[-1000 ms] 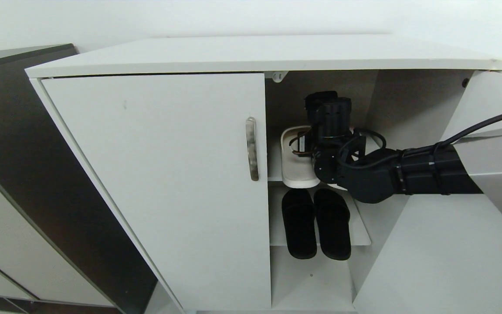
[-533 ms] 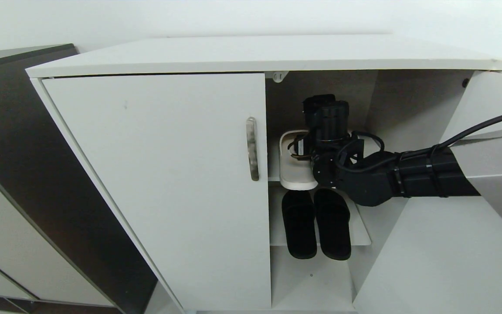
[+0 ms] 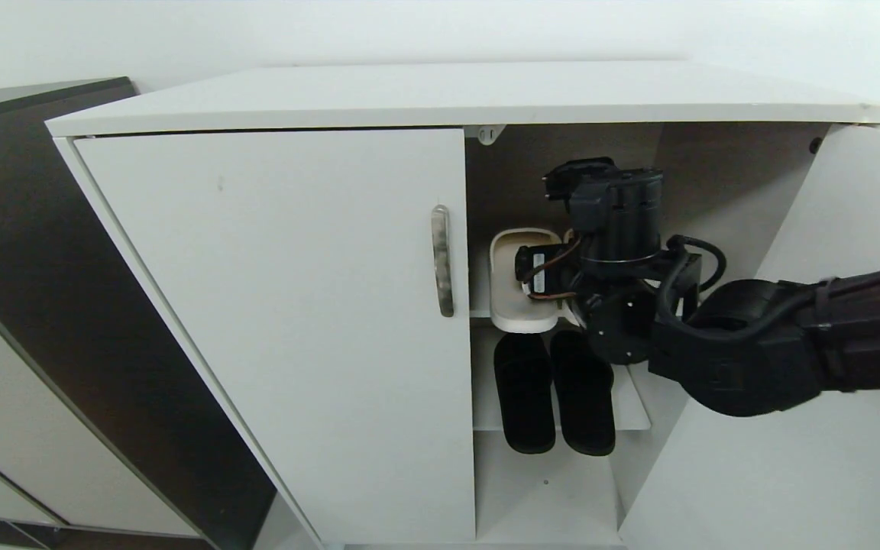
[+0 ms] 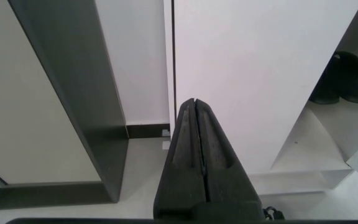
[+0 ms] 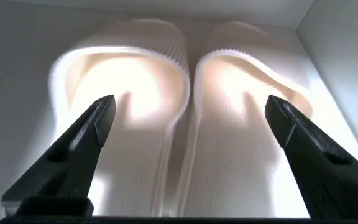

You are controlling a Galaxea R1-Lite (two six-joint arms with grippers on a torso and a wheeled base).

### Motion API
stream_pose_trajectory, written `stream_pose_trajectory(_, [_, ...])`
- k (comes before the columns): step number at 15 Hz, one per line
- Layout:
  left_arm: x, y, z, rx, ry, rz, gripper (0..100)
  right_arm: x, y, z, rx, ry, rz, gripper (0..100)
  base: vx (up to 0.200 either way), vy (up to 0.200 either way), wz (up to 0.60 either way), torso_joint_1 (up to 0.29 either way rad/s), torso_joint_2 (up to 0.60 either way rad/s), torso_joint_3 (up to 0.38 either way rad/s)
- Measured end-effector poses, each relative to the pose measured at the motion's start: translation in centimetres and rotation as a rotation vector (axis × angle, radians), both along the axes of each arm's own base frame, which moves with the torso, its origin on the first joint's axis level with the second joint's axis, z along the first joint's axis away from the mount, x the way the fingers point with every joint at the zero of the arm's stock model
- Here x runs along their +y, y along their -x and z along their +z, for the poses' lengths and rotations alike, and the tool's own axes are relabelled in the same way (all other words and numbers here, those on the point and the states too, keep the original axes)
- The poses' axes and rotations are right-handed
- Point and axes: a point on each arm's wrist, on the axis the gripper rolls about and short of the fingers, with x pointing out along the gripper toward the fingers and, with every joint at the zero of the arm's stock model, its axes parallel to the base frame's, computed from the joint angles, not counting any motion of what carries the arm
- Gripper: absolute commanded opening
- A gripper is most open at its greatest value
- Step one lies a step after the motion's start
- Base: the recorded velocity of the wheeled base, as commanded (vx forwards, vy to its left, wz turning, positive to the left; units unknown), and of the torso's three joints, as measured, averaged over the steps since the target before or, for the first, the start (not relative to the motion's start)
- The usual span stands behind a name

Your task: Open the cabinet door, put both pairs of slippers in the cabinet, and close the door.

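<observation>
- A white cabinet (image 3: pixel 470 92) is standing against a pale wall, with its left door (image 3: pixel 279 305) sitting shut and its right door (image 3: pixel 753 473) hanging wide open.
- A pair of white slippers (image 3: pixel 512 305) is lying side by side on the upper shelf (image 3: pixel 480 312) inside the open half, toes pointing toward the back.
- A pair of black slippers (image 3: pixel 524 397) is lying on the lower shelf (image 3: pixel 631 405) directly beneath, heels sticking out past the shelf's front edge.
- The right gripper (image 5: pixel 189 104) is reaching into the cabinet at the upper shelf. Its fingers (image 5: pixel 86 143) are spreading wide apart, one on each outer side of the white pair (image 5: pixel 241 137), gripping nothing.
- The left gripper (image 4: pixel 195 109) is hanging outside the cabinet in front of the shut door, above the floor (image 4: pixel 142 162). Its fingers are pressing flat together with nothing between them.
- A dark panel (image 3: pixel 66 267) is leaning beside the cabinet's left side.
</observation>
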Motion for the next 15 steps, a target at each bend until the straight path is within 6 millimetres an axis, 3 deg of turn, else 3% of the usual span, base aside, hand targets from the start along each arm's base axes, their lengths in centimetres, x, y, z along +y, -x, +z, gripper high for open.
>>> stream_pose_trajectory(1, [0.0, 0.0, 0.0, 0.0, 0.0, 0.0, 0, -0.2, 1.1, 0.0, -0.002, -0.003, 0.018, 0, 0.0, 0.0, 0.0, 0.0, 0.0, 0.0])
stream_pose_trajectory(6, [0.0, 0.0, 0.0, 0.0, 0.0, 0.0, 0, -1.5, 6.3, -1.2, -0.006, -0.01, 0.115, 0, 0.0, 0.0, 0.0, 0.0, 0.0, 0.0])
stream_pose_trajectory(9, [0.0, 0.0, 0.0, 0.0, 0.0, -0.001, 0, -2.9, 8.4, -1.9, 0.003, -0.02, 0.225, 0, 0.0, 0.0, 0.0, 0.0, 0.0, 0.0])
stream_pose_trajectory(15, [0.0, 0.0, 0.0, 0.0, 0.0, -0.001, 0, -3.8, 9.8, -1.8, 0.001, -0.025, 0.274, 0, 0.0, 0.0, 0.0, 0.0, 0.0, 0.0])
